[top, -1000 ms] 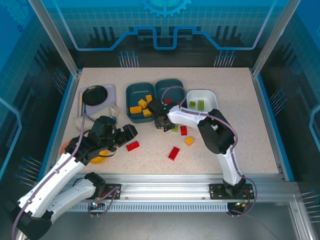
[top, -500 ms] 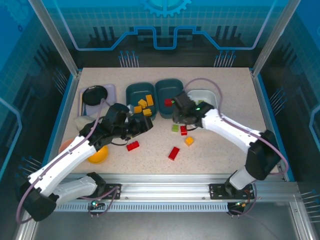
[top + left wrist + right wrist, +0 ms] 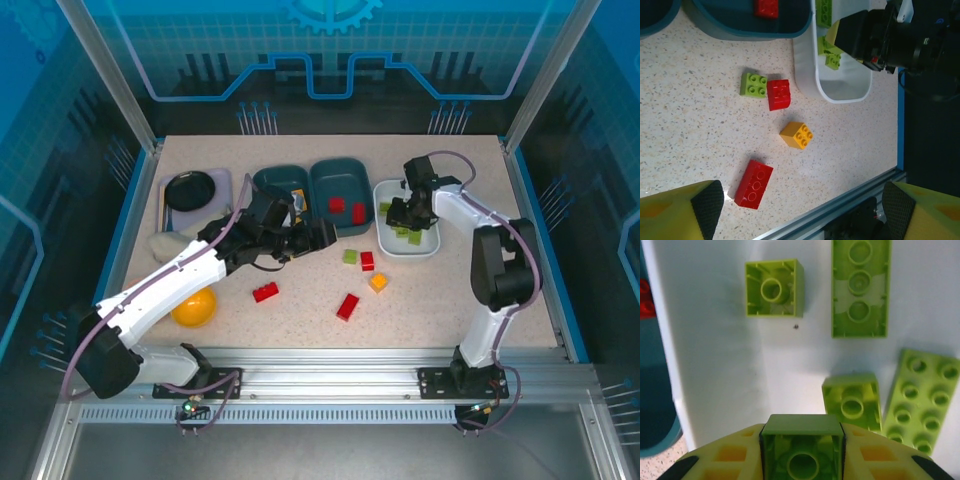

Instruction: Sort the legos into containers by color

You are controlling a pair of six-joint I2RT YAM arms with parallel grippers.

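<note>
Right claw (image 3: 403, 213) swung from mid tabletop (image 3: 450, 300) to over white bin (image 3: 710, 365), clamping light green brick (image 3: 802, 452); I reckoned release was next. Left claw (image 3: 802, 205) gaped wide, empty.

Robotics lab — aluminium-framed test enclosure (image 3: 112, 80)

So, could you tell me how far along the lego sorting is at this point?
Partly done. Red bricks lie in the middle teal bin, orange-yellow bricks in the left teal bin, green bricks in the white bin. In hand: the right end effector holds a green brick over it. Left on the table: three loose red bricks, a loose green brick, a loose orange-yellow brick.
</note>
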